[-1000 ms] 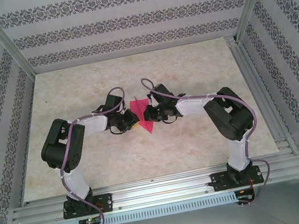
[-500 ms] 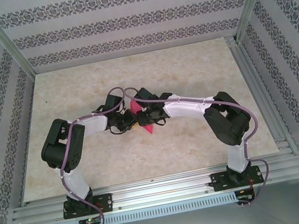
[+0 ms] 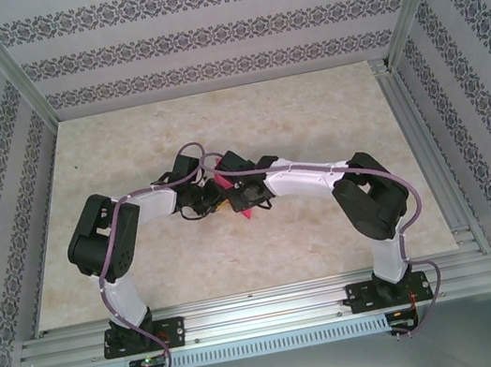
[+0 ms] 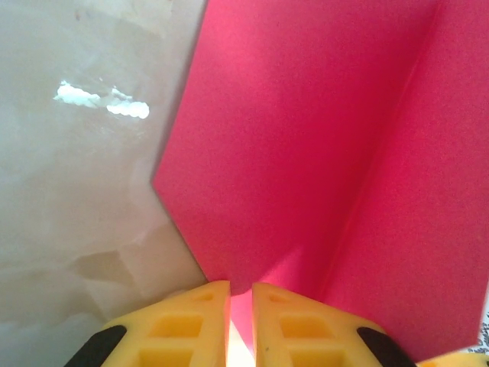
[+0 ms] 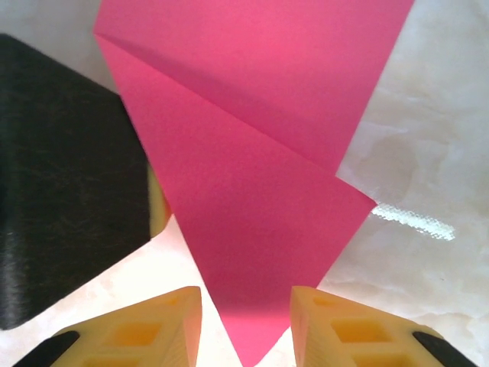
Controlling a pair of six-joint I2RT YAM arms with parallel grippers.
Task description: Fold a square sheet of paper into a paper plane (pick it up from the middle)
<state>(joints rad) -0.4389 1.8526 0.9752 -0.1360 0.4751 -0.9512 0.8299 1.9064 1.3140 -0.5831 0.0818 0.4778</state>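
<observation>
The pink sheet of paper [image 3: 243, 210] lies at mid-table between both grippers, folded with creases into a pointed shape. My left gripper [image 3: 212, 199] is slightly open at one edge of it. In the left wrist view the yellow fingers [image 4: 183, 321] stand slightly apart at the paper [image 4: 306, 153], and a crease rises to the right. My right gripper [image 3: 232, 195] faces the left one and is open. In the right wrist view the paper's sharp tip [image 5: 244, 229] lies between the spread jaws of the right gripper [image 5: 245, 321], touching neither. The black left gripper body [image 5: 53, 176] shows at the left.
The marble-patterned table [image 3: 310, 115] stretches out around the arms. Aluminium rails [image 3: 268, 312] run along the near edge and a rail [image 3: 425, 152] along the right side. Patterned walls [image 3: 220, 36] close in the back and sides.
My right arm has reached left over the paper, close to the left gripper, and its jaws have opened. The left gripper has held still, slightly open at the paper.
</observation>
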